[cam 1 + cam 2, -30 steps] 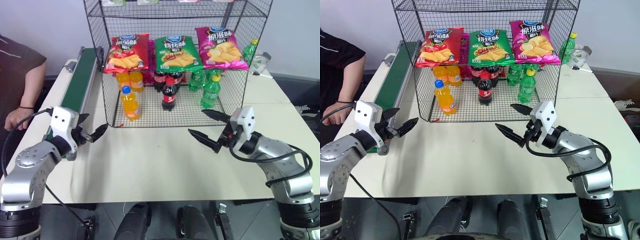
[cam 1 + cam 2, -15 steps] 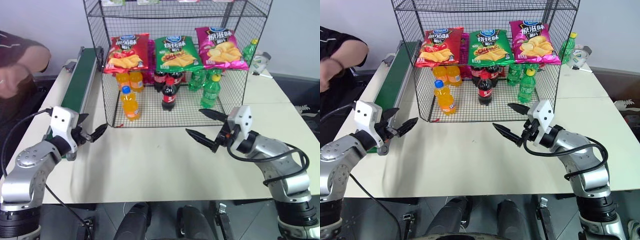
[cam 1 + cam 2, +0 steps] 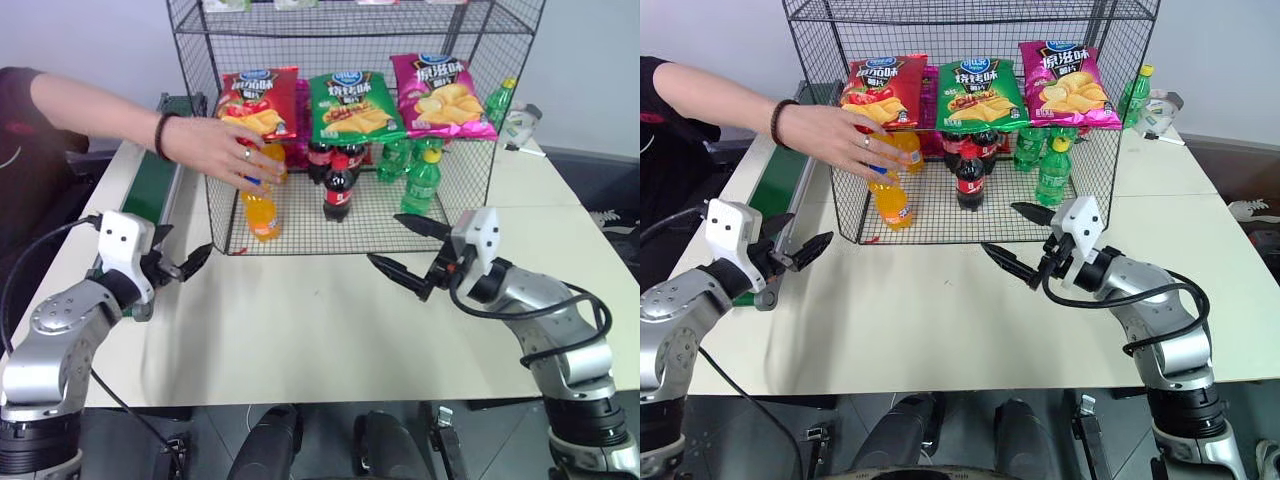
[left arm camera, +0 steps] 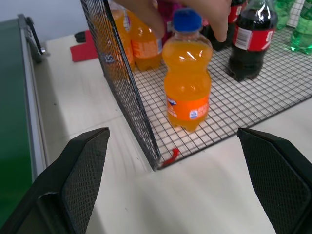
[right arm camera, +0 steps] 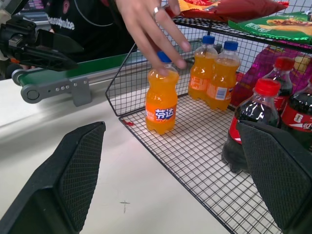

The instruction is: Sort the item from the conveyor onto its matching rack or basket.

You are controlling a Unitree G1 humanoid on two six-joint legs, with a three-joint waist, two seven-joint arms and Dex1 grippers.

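Orange soda bottle (image 3: 261, 212) on rack (image 3: 300, 232) grid floor, white table (image 3: 300, 320)

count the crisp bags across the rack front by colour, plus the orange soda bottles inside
red crisp bag: 1
green crisp bag: 1
pink crisp bag: 1
orange soda bottles: 3
total: 6
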